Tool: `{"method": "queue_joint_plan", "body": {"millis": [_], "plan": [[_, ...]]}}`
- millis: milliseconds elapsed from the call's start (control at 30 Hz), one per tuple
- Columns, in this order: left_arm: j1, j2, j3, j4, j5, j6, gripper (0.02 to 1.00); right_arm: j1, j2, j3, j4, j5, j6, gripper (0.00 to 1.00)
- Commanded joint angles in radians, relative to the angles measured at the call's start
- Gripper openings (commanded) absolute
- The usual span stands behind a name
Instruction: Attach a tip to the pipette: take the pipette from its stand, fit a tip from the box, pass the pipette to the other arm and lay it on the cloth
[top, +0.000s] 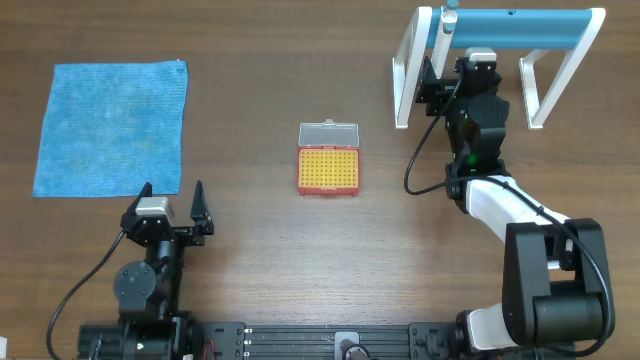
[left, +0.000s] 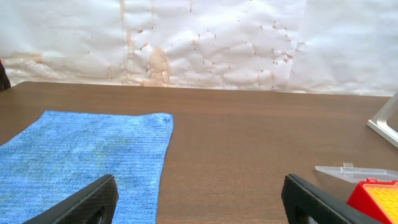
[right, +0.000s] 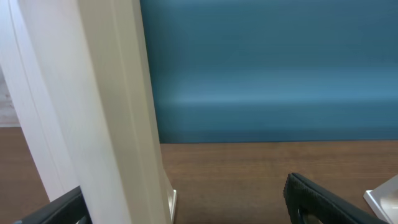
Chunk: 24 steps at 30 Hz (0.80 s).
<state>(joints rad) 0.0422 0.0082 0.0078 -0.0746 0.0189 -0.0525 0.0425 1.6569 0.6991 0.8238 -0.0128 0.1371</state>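
Nearest stood the left gripper (top: 172, 190), its fingers spread wide and holding nothing, just short of the near edge of the blue cloth (top: 112, 128). Farther up the wooden table (top: 270, 260), at its middle, sat the red tip box (top: 328, 170), lid open and yellow tips showing. Farthest off, the right gripper (right: 186, 208) was at the stand (top: 520, 25), fingers apart with the white pipette (right: 118, 112) between them. The pipette (top: 450, 18) hung on the stand's end nearer the table's middle.
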Motion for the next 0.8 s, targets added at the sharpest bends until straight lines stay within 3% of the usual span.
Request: {"method": "queue_joint_plan", "body": {"millis": [33,233,300,333,367,400,533,800], "plan": [[0.003,-0.005,-0.002,-0.005,-0.01,0.009,0.853,0.007,0.043,0.029,0.032,0.002,0.008,0.884],[0.003,-0.005,-0.002,-0.005,-0.009,0.009,0.853,0.007,0.066,0.032,0.072,0.002,0.008,0.84],[0.003,-0.005,-0.002,-0.005,-0.01,0.009,0.851,0.007,0.066,0.032,0.072,0.001,0.008,0.717],[0.003,-0.005,-0.002,-0.005,-0.009,0.009,0.851,0.007,0.066,0.032,0.072,0.001,0.008,0.437],[0.003,-0.005,-0.002,-0.005,-0.01,0.009,0.851,0.007,0.066,0.032,0.072,0.001,0.008,0.297],[0.003,-0.005,-0.002,-0.005,-0.01,0.009,0.851,0.007,0.066,0.032,0.072,-0.01,0.008,0.084],[0.003,-0.005,-0.002,-0.005,-0.01,0.009,0.853,0.007,0.066,0.032,0.077,-0.085,0.008,0.082],[0.003,-0.005,-0.002,-0.005,-0.009,0.009,0.851,0.007,-0.041,0.031,0.074,-0.085,0.008,0.082]]}}
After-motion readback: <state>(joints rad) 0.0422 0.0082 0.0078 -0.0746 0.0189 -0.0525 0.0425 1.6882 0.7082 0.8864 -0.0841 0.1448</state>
